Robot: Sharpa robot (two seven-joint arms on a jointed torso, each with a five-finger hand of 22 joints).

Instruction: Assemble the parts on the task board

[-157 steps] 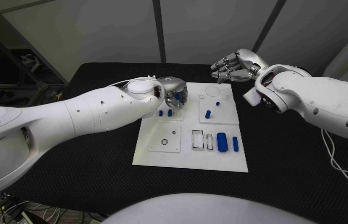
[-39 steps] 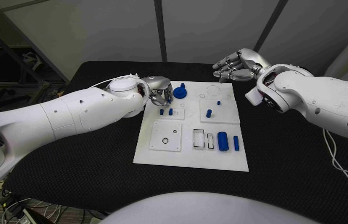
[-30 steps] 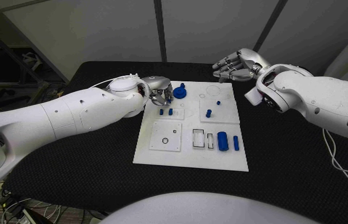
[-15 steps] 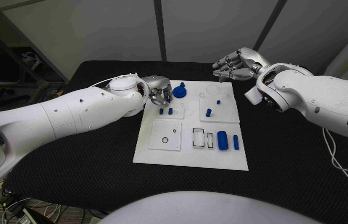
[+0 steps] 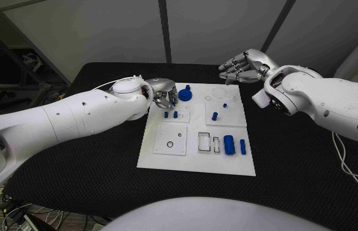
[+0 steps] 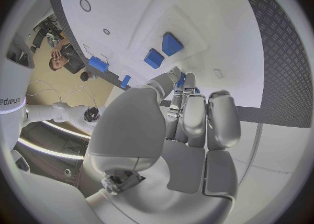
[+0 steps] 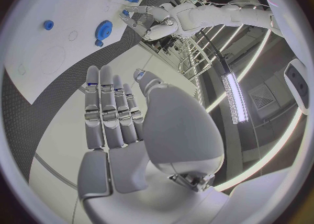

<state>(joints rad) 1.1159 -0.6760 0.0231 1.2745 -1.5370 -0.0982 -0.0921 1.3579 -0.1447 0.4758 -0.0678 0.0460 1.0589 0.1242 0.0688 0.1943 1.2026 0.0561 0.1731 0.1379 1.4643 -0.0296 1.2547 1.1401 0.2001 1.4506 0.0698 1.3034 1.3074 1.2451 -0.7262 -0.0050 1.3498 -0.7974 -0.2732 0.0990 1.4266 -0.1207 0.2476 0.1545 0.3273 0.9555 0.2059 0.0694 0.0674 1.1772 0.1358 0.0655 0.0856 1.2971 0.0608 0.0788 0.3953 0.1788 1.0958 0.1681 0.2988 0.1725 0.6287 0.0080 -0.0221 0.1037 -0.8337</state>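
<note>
Blue gear [image 5: 185, 95] on task board [image 5: 195, 164], just beside left hand [image 5: 164, 97].

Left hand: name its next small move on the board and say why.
Probably open the left hand to let go of the small blue piece on the board. The gear sits on the task board beside the fingers, which hold a small blue piece, and two small blue pegs stand close by.

Even, bright light from overhead; my head view is sharp.
My wrist views bend straight edges at the rim; ceiling strip light [image 7: 233, 94] glares, white board [image 5: 196, 161] shows soft shadows.
</note>
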